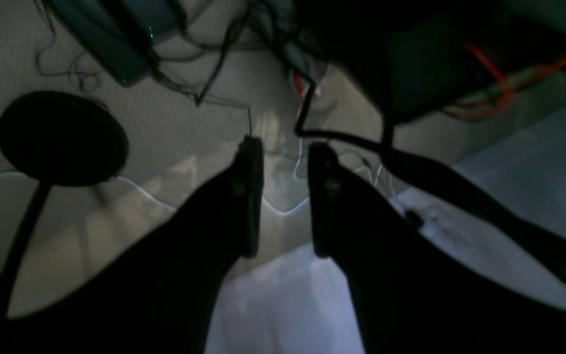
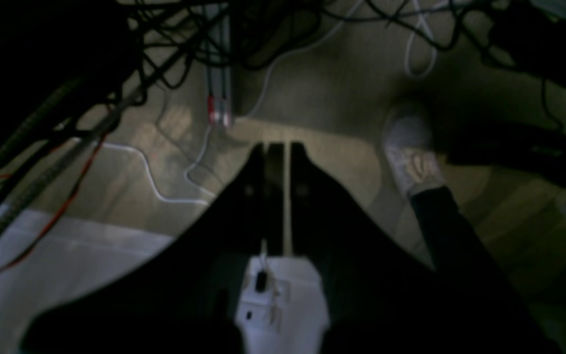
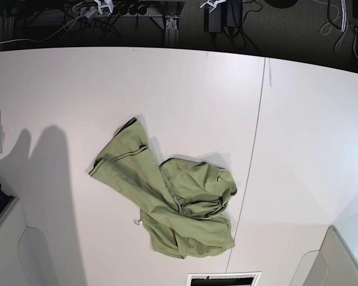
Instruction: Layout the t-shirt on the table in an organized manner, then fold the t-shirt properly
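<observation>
Left claw (image 1: 283, 196) parted, empty

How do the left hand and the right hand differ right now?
The left hand has its fingers spread with a clear gap; the right hand is shut, only a thin slit between its fingers. The left looks past a black round stand base, the right past a white shoe. Both are empty, away from the t-shirt.
</observation>
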You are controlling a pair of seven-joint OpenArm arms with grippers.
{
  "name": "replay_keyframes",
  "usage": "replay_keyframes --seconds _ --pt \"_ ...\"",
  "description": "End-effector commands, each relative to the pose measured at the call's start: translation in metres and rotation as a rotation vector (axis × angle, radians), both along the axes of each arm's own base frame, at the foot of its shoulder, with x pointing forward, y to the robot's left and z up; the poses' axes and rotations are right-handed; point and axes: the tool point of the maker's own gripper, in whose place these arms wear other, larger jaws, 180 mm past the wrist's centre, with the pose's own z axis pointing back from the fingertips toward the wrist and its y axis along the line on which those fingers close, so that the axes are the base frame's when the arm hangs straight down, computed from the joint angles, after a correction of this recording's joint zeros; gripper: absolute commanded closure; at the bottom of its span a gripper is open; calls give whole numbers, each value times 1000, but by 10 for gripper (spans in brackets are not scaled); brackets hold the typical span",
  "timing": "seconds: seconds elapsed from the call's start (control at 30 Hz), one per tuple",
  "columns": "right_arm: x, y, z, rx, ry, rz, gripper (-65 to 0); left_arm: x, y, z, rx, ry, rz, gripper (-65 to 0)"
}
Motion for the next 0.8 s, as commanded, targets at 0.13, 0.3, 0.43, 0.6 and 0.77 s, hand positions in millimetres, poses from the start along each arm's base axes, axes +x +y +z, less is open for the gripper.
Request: replay_keyframes --seconds 0.13,0.3,0.43,0.6,0.77 --pt "5 -4 20 2 -95 13 -19 7 1 24 -50 -110 -24 -160" --pt "31 -16 52 19 -223 -21 -19 20 8 54 -50 -175 -32 -160" --pt "56 -26 87 21 -340 33 -19 46 26 83 -31 -281 13 -160" --pt "82 -27 140 31 -464 133 -19 85 56 134 18 -446 93 -160" --pt "104 -19 189 41 -539 232 -19 117 69 198 2 -588 115 -160"
